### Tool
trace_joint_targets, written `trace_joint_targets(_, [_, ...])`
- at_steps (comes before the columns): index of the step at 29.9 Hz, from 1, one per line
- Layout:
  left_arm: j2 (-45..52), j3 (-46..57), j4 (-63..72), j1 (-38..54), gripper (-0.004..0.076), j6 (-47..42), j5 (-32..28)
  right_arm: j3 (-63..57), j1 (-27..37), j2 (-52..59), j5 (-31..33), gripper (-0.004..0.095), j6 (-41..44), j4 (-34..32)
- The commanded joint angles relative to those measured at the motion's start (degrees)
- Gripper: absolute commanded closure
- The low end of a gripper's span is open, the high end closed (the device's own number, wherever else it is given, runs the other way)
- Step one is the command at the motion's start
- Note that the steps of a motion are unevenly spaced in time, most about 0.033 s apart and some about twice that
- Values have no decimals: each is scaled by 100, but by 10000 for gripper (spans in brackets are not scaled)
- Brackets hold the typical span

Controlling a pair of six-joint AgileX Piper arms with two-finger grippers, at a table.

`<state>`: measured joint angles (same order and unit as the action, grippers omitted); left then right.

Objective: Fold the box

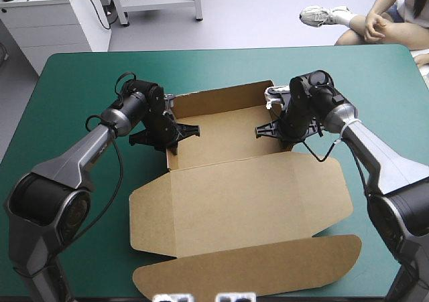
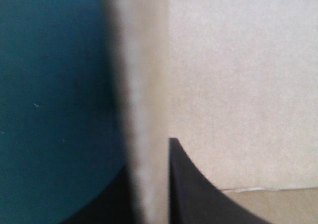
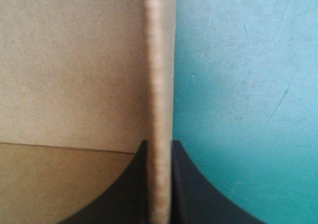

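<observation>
The brown box [image 1: 241, 195] lies mid-table as an open tray, with its back and side walls raised. Its lid is spread flat toward the front and ends in a rounded flap [image 1: 248, 272]. My left gripper [image 1: 175, 133] straddles the tray's left wall, one finger inside and one outside. In the left wrist view the wall's edge [image 2: 144, 110] runs up between the black fingers [image 2: 194, 194], which are shut on it. My right gripper [image 1: 271, 129] clamps the right wall the same way. The right wrist view shows that wall's edge [image 3: 160, 85] pinched between the fingers [image 3: 191, 194].
The teal-green cover [image 1: 80, 81] shows on both sides of the box and behind it. The lid's rounded flap reaches close to the table's front edge.
</observation>
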<state>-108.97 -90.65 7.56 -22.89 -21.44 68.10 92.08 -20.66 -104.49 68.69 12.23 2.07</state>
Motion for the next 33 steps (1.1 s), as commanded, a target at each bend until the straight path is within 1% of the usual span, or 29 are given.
trace_joint_targets(1, [137, -126, -76, -17, 716, 83, 359, 168, 79, 314, -183, 928, -30, 126])
trace_joint_targets(8, [38, -234, 84, -17, 716, 214, 234, 168, 79, 314, -71, 928, -74, 126])
trace_joint_targets(13, [-78, -884, 73, -17, 716, 214, 541, 168, 79, 314, 117, 928, -74, 179])
trace_joint_targets(18, [-129, -1333, 87, -17, 716, 255, 561, 168, 59, 314, 248, 928, -74, 357])
trace_joint_targets(25, [-261, -1376, 138, -17, 716, 362, 561, 168, 59, 314, 224, 928, -74, 445])
trace_joint_targets(33, [-321, -1376, 82, -17, 716, 530, 561, 168, 59, 314, -135, 928, -74, 445])
